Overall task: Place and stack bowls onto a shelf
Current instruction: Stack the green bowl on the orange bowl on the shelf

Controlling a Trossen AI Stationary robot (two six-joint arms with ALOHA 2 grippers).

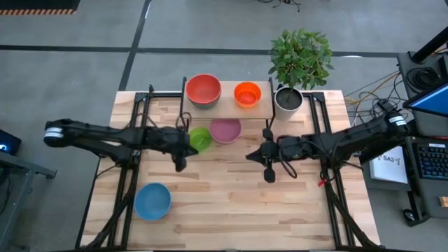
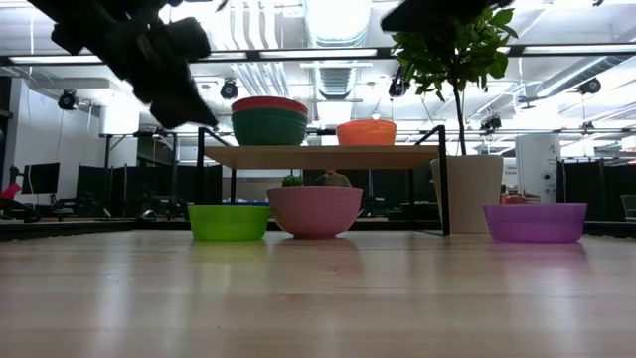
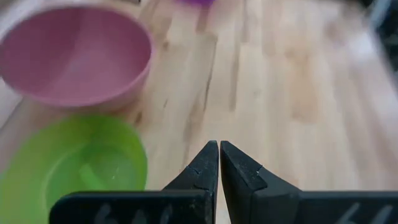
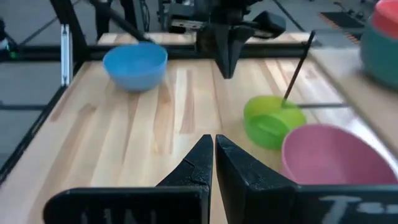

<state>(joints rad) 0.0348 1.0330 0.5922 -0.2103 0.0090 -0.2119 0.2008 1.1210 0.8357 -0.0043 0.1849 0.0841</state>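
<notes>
High view, red bowl (image 1: 203, 89) nested in teal, left pincer (image 1: 180, 162) and right pincer (image 1: 269, 173) closed, empty

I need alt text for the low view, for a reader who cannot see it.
A shelf carries a red bowl nested in a teal bowl, with an orange bowl beside them. A lime bowl and pink bowl sit below on the table, a purple bowl farther right.

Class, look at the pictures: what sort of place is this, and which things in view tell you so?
Probably a robotics lab or industrial workspace: two robot arms work at a wooden table on a grey concrete floor, cables and a computer keyboard sit beside it, and exposed ceiling ducts hang overhead.
</notes>
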